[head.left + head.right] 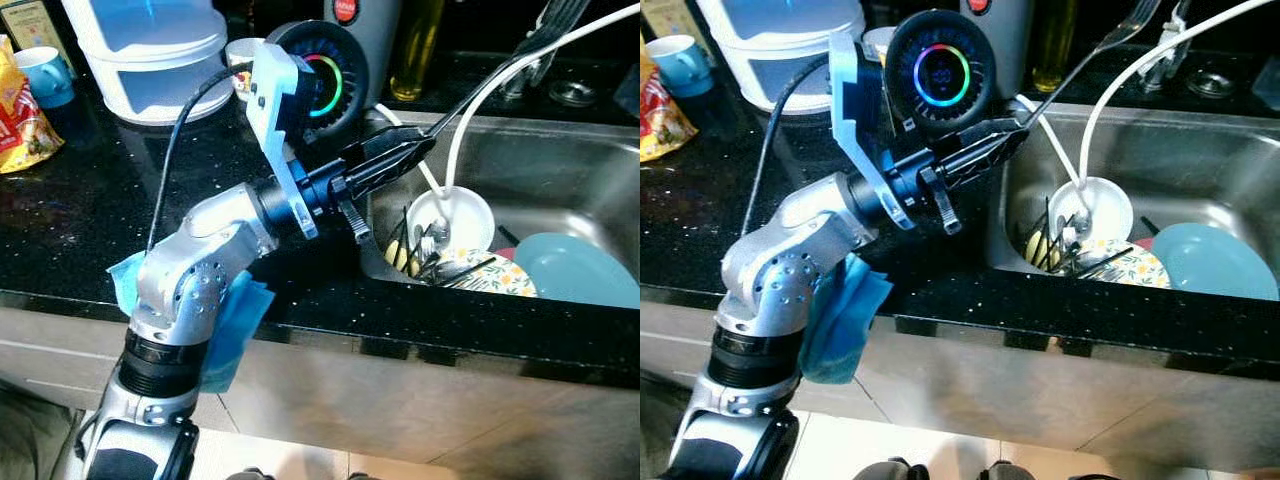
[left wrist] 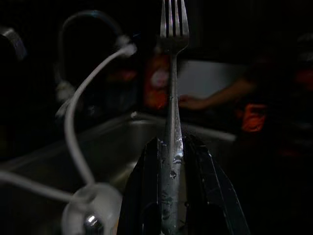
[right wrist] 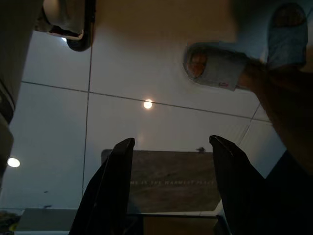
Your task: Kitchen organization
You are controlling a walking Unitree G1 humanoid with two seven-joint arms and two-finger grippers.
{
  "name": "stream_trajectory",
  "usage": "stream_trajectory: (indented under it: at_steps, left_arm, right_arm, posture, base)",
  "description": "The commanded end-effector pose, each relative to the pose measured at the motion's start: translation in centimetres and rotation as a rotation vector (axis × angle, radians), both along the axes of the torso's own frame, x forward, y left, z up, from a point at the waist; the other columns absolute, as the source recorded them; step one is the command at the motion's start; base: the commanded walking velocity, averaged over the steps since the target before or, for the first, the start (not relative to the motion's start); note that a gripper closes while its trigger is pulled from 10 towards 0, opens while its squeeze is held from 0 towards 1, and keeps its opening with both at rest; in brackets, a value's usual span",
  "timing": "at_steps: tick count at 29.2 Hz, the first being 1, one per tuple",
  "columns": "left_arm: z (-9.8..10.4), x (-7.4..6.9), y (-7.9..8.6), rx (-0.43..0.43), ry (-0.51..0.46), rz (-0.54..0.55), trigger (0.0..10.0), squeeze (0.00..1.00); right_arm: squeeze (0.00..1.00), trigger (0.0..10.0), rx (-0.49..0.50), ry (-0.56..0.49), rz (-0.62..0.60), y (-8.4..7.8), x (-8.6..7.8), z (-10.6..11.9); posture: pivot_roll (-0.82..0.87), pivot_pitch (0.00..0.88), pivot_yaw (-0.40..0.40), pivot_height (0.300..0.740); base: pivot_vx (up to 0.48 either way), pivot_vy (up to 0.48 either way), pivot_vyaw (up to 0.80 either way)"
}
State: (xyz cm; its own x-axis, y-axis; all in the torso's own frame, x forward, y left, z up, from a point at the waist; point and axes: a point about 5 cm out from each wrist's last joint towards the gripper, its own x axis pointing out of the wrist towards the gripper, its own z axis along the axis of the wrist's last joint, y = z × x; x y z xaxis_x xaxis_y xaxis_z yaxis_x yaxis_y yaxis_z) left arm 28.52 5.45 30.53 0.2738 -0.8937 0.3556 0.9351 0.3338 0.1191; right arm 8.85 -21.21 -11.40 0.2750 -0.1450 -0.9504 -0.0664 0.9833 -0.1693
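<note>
In the left eye view, the left gripper sits at centre frame over the near-left corner of the steel sink, its black fingers clamped on the handle of a fork that slants up toward the upper right, tines near the top edge. A blue cloth hangs over the black counter edge beside the silver elbow. In the sink at lower right lie a white bowl, a teal plate and a floral plate; a white hose curves down into the bowl.

In the right eye view, a round dial with a rainbow ring stands at upper centre, just behind the gripper.

The left wrist view is dark; the fork runs up the middle between the closed fingers.

In the right wrist view, the right gripper hangs with its fingers apart over pale floor tiles, a slippered foot at upper right
</note>
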Motion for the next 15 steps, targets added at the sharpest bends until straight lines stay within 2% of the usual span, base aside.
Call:
stream_trajectory:
  at_steps: [1,3,4,6,9,15]
  left_arm:
    - [-1.2,1.0,-0.1,0.112,0.013,0.047,10.0,0.0]
    - [-2.3,2.0,-0.2,0.208,0.013,0.094,10.0,0.0]
    - [-2.3,2.0,-0.2,0.208,0.013,0.094,10.0,0.0]
    - [-3.1,2.5,-0.2,0.284,-0.001,0.111,10.0,0.0]
    - [-3.9,3.7,-0.4,0.416,-0.059,0.147,10.0,0.0]
    - [-3.8,5.2,-1.0,0.527,-0.184,0.157,10.0,0.0]
  right_arm:
    - [0.0,10.0,0.009,0.024,-0.011,0.2,-0.7,-0.2]
    - [0.0,10.0,0.01,0.025,-0.014,0.2,-0.7,-0.2]
    - [0.0,10.0,0.01,0.025,-0.014,0.2,-0.7,-0.2]
    - [0.0,10.0,0.011,0.026,-0.016,0.3,-0.7,-0.2]
    - [0.0,10.0,0.012,0.028,-0.023,0.3,-0.8,-0.2]
    - [0.0,10.0,0.013,0.034,-0.033,0.3,-1.2,-0.3]
  posture:
    - [0.08,0.161,0.004,0.74]
    - [0.07,0.164,0.006,0.74]
    - [0.07,0.164,0.006,0.74]
    - [0.07,0.166,0.01,0.74]
    - [0.06,0.172,0.017,0.74]
    - [0.04,0.187,0.027,0.74]
  base:
    - [0.0,0.0,0.0]
    - [0.0,0.0,0.0]
    - [0.0,0.0,0.0]
    - [0.0,0.0,0.0]
    - [0.0,0.0,0.0]
    - [0.0,0.0,0.0]
